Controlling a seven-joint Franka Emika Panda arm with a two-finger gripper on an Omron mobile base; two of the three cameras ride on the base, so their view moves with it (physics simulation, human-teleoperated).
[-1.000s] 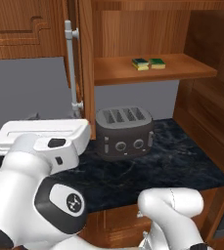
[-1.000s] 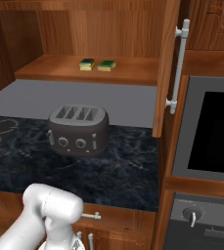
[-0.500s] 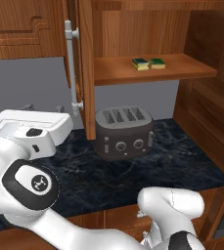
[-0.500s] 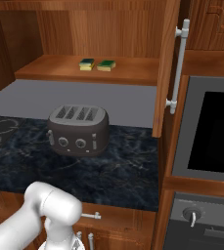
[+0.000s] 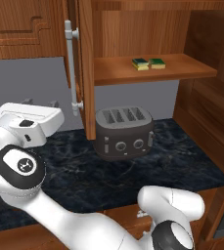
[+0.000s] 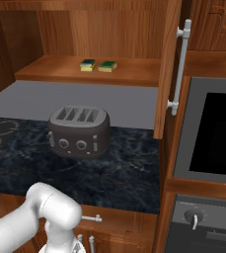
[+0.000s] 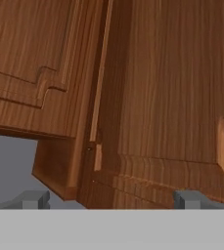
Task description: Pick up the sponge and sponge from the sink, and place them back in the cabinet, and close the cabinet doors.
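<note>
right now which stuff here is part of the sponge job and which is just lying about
Part of the job:
- two small green-and-yellow sponges on the wooden cabinet shelf
- left brown wooden door with silver bar handle, open
- right brown wooden door, open
- open gripper

Lying about:
- dark grey four-slot toaster
- black oven

Two sponges (image 5: 148,63) lie side by side, just apart, on the cabinet shelf (image 5: 133,73). Toaster (image 5: 124,132) stands on the counter (image 5: 108,168) below the shelf, at 7 o'clock of the sponges in the left base view. Left door (image 5: 86,68) hangs open at 10 o'clock of the toaster. Right door (image 6: 169,64) hangs open, oven (image 6: 210,136) at its 4 o'clock.
</note>
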